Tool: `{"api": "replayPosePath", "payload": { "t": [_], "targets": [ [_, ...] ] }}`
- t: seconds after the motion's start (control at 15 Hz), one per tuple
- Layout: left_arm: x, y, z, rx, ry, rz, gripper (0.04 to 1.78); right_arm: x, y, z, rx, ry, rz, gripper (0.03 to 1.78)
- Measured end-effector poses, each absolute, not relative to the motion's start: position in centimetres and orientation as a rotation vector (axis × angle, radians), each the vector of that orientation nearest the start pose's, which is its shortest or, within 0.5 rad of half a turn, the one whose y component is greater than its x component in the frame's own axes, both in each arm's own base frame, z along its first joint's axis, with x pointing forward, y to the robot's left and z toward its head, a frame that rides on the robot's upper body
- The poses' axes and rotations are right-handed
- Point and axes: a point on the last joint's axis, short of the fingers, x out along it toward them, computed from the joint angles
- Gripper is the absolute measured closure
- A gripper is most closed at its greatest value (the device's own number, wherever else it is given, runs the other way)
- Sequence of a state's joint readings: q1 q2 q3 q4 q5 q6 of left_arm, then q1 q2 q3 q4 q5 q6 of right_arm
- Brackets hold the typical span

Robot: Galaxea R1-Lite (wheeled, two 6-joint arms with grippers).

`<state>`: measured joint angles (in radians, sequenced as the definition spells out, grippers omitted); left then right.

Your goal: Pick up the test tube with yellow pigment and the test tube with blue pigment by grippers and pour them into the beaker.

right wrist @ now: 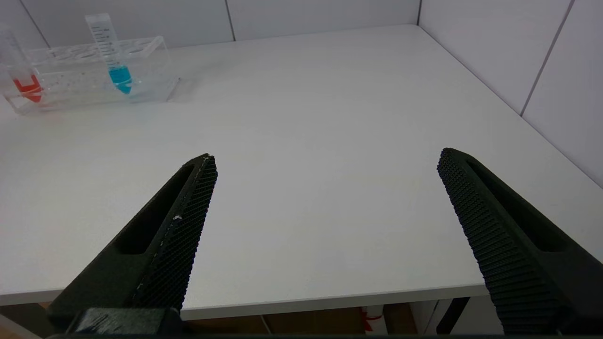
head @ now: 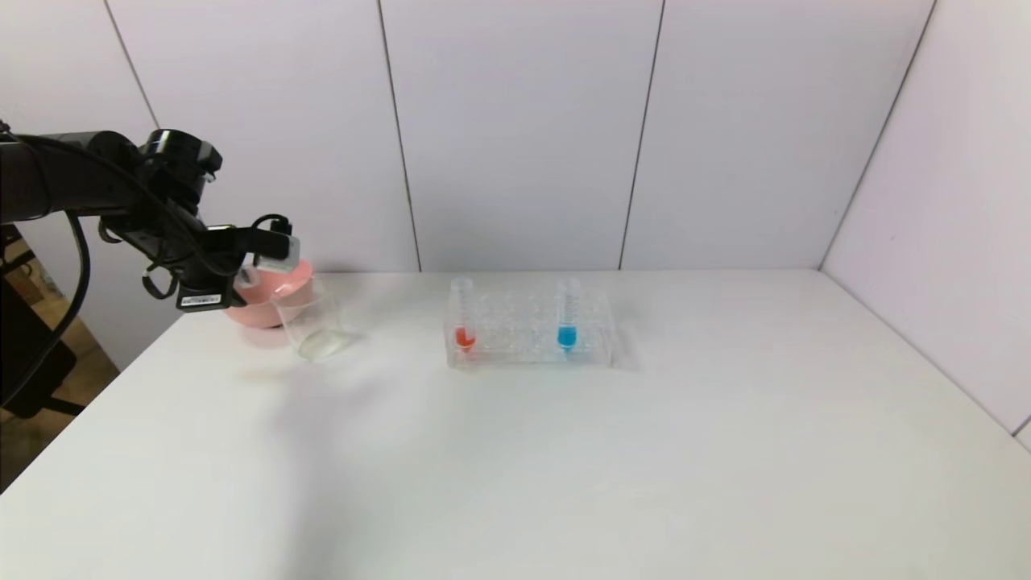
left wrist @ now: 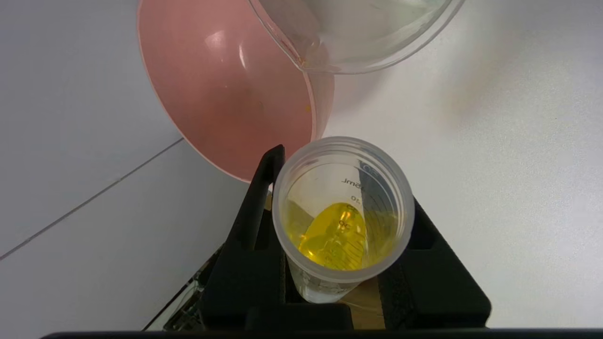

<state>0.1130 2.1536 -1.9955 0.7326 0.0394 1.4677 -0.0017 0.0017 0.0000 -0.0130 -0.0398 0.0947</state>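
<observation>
My left gripper [head: 259, 272] is shut on the test tube with yellow pigment [left wrist: 340, 234], seen in the left wrist view down its open mouth, yellow liquid inside. It holds the tube tilted, above the table, right by the clear beaker [head: 314, 326], whose rim shows just ahead [left wrist: 362, 37]. The test tube with blue pigment [head: 568, 318] stands upright in the clear rack [head: 523, 342]; it also shows in the right wrist view [right wrist: 113, 52]. My right gripper [right wrist: 325, 160] is open and empty over the table's near edge, out of the head view.
A pink bowl [head: 270, 300] stands behind the beaker at the back left, touching it in the left wrist view [left wrist: 226, 94]. A red-liquid tube [head: 464, 322] stands at the rack's left end. Walls close the back and right; the table edge [right wrist: 330, 296] lies below my right gripper.
</observation>
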Motion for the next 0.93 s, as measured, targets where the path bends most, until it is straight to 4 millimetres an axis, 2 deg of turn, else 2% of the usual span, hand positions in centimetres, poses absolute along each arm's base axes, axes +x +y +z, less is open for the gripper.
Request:
{"api": "replayPosePath", "payload": {
  "t": [0.93],
  "targets": [
    [42.2, 3.6, 20.9, 1.376, 0.837, -0.5, 1.28, -2.3, -0.1, 7.7, 0.095, -0.013, -0.04, 0.1]
  ]
}}
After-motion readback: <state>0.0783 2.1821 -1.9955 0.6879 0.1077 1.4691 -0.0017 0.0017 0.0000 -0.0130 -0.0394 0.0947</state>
